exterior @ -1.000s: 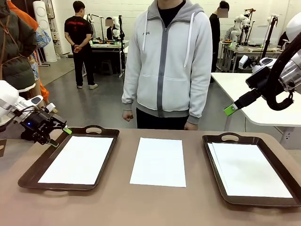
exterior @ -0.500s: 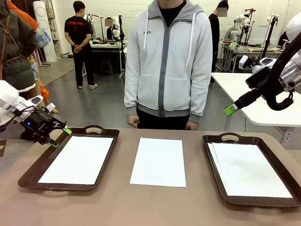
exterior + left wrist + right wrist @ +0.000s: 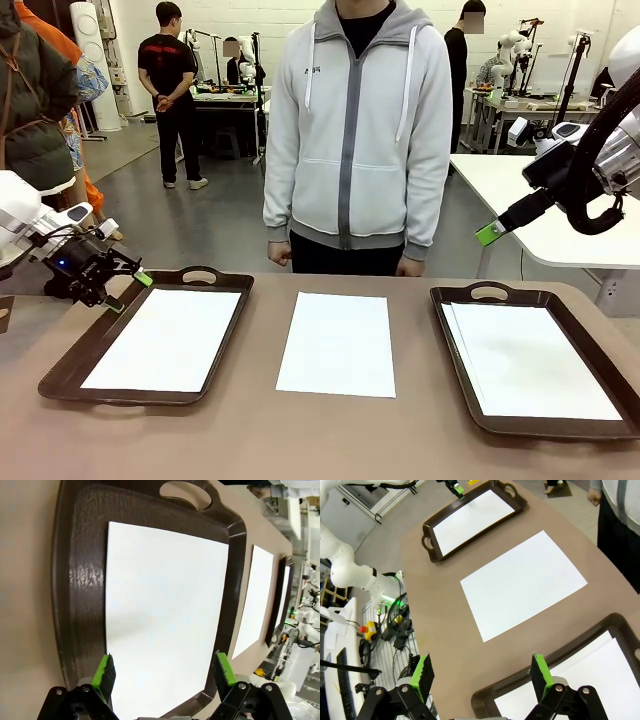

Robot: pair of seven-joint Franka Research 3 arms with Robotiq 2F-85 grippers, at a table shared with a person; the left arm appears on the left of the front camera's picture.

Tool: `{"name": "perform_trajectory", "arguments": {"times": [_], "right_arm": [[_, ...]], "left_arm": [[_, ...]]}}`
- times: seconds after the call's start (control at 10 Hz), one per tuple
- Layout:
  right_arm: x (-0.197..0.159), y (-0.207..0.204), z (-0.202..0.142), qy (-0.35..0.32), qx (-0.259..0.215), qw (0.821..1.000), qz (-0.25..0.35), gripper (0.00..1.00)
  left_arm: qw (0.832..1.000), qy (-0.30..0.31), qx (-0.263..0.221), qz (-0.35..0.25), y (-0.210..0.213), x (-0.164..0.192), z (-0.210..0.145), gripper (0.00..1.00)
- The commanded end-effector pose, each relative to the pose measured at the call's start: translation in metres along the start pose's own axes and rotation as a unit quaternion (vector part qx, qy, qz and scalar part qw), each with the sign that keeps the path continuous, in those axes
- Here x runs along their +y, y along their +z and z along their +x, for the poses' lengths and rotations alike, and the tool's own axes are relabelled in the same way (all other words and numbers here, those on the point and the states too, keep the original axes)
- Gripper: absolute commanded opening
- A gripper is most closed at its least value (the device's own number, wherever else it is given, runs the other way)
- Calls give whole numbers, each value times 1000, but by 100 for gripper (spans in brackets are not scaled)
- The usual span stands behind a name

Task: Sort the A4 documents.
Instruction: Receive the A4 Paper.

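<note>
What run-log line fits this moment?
left pincer: open, beside left tray | right pincer: open, raised high | loose sheet: mid-table, untouched | left tray: holds sheet | right tray: holds sheets | person: standing far side

Two dark brown trays stand on the surface (image 3: 300, 440): the left tray (image 3: 68, 365) and the right tray (image 3: 447, 340). Of the A4 documents, one sheet (image 3: 165, 340) lies in the left tray, one middle sheet (image 3: 337, 343) on the bare surface, and the right tray's stack (image 3: 530, 360) shows offset edges of at least two; its exact count cannot be told. Two claws: left claw (image 3: 130, 292), right claw (image 3: 482, 662). One person (image 3: 350, 130) at the far side
</note>
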State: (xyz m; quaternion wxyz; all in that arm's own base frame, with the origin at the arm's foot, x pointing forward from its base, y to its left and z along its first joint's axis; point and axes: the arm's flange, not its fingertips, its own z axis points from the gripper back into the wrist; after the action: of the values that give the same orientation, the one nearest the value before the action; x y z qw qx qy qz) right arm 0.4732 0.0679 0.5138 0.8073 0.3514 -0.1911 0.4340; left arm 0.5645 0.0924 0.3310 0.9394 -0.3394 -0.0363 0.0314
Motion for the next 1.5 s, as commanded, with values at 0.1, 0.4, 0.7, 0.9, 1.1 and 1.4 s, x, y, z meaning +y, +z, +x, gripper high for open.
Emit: {"name": "perform_trajectory", "arguments": {"times": [0.1, 0.4, 0.7, 0.9, 1.1, 1.4], "right_arm": [[0, -1, 0, 0, 0, 1000, 0, 100], [0, -1, 0, 0, 0, 1000, 0, 100], [0, -1, 0, 0, 0, 1000, 0, 100], [0, -1, 0, 0, 0, 1000, 0, 100], [0, -1, 0, 0, 0, 1000, 0, 100], [0, -1, 0, 0, 0, 1000, 0, 100]], "left_arm": [[984, -136, -57, 98, 29, -61, -15, 100], [959, -247, -120, 69, 111, -83, -65, 100], [923, -338, -179, -43, 181, -85, -121, 100], [904, -373, -203, -49, 194, -96, -142, 100], [887, -404, -207, -86, 199, -101, -138, 100], [886, -419, -170, -103, 184, -113, -125, 100]]}}
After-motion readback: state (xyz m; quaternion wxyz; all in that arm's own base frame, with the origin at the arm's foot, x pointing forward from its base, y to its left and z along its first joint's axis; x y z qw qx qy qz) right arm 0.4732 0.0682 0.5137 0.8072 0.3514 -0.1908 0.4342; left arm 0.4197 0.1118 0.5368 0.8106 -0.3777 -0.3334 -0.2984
